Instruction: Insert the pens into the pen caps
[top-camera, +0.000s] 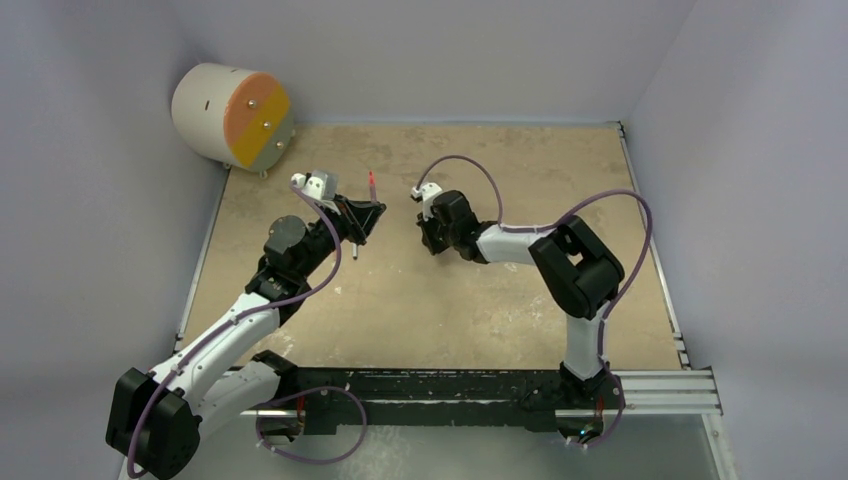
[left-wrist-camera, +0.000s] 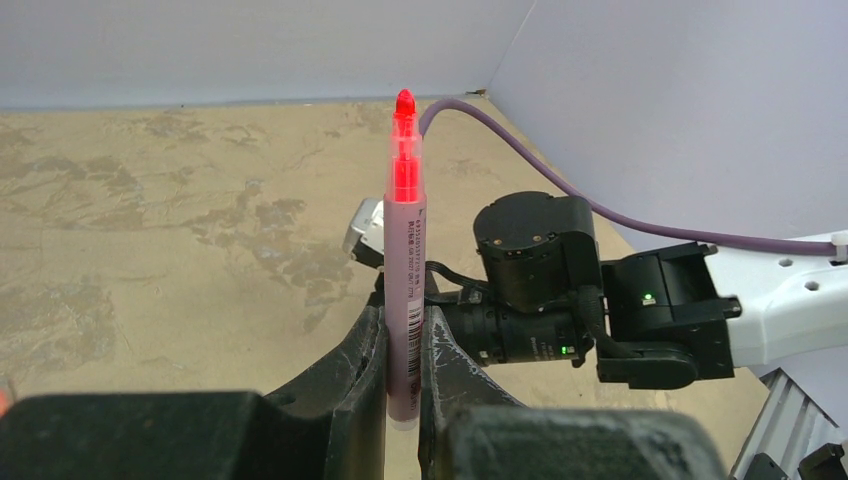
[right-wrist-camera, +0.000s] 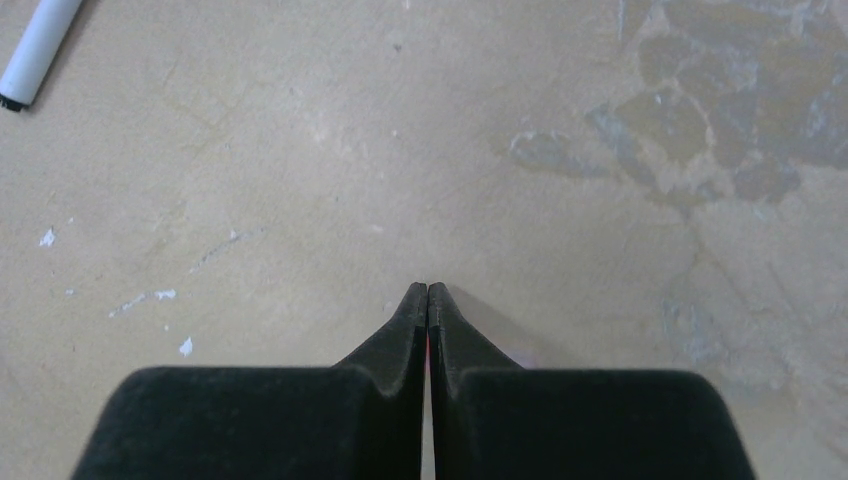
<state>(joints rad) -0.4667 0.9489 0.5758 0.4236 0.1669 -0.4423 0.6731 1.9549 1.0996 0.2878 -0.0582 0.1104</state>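
My left gripper (left-wrist-camera: 403, 320) is shut on the pinkish-mauve pen (left-wrist-camera: 405, 250) and holds it upright, its bare orange-red tip pointing up. In the top view the gripper (top-camera: 366, 218) is raised left of centre with the pen's tip (top-camera: 371, 183) above it. My right gripper (right-wrist-camera: 427, 292) is shut, pointing down close to the table (right-wrist-camera: 600, 250). A thin red sliver, the pinkish-red pen cap (right-wrist-camera: 427, 345), shows between its fingers. In the top view it (top-camera: 428, 240) hangs a short way right of the left gripper. A white pen (right-wrist-camera: 35, 55) lies on the table left of centre. The dark blue cap is not in view.
A white drum with an orange and yellow face (top-camera: 232, 115) stands at the back left corner. Purple-grey walls close in the tan table. My right arm's wrist (left-wrist-camera: 560, 290) fills the space behind the held pen in the left wrist view.
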